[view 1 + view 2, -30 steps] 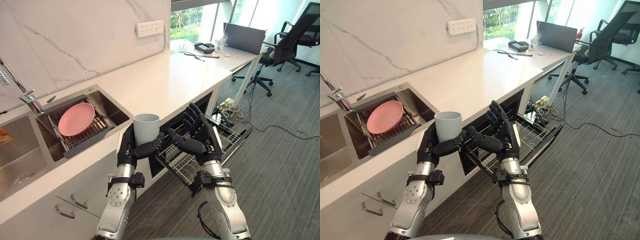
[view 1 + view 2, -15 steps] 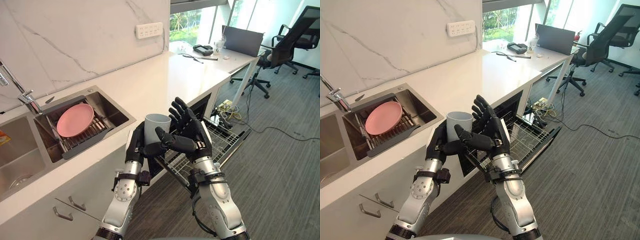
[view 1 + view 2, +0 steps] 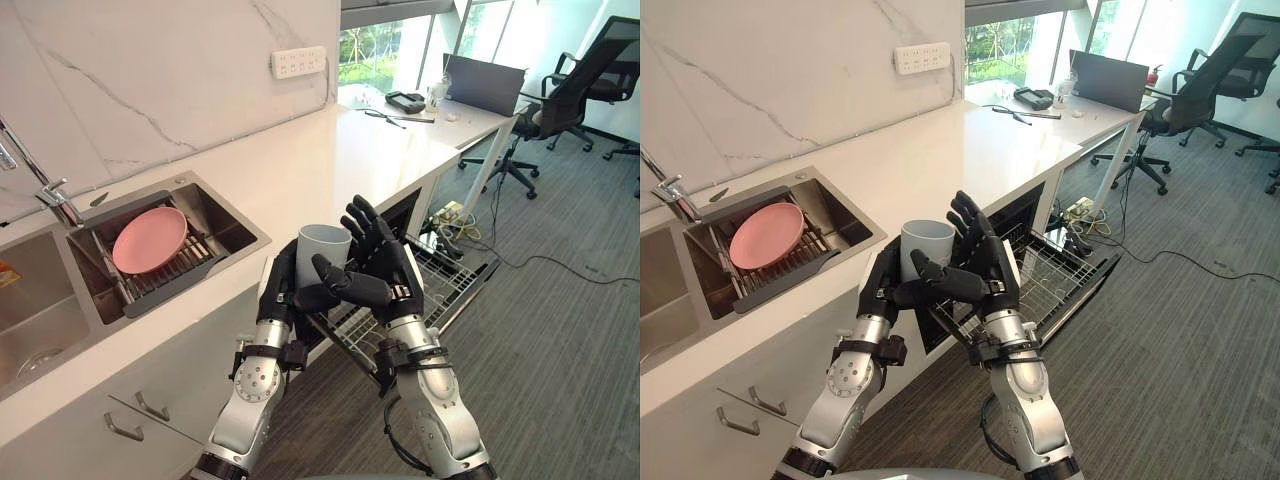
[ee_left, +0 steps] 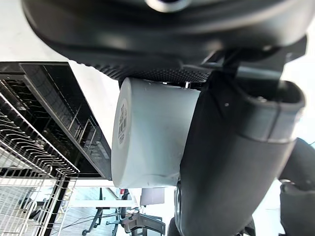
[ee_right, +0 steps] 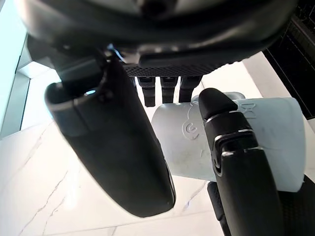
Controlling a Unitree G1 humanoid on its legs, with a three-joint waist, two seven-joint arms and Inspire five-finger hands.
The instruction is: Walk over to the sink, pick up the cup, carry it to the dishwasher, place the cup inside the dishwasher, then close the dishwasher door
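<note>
Gripping the grey cup [image 3: 322, 250] with the left hand [image 3: 283, 290], curled round its lower wall, in the air by the countertop's [image 3: 300, 160] near edge. Standing upright: mouth up, long axis vertical. Flanked on the right by the right hand [image 3: 385, 270], spread and straight, clasping nothing. Lying right of and below the cup: the pulled-out dishwasher rack [image 3: 450, 280]. Likely needs carrying rightward and down, perhaps tipping mouth-down.

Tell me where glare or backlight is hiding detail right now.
Left eye view: daylight from the window washes the far countertop white; the cup reads fine. Left wrist view: bright backdrop, left hand a dark silhouette. Right wrist view: same for the right hand.
</note>
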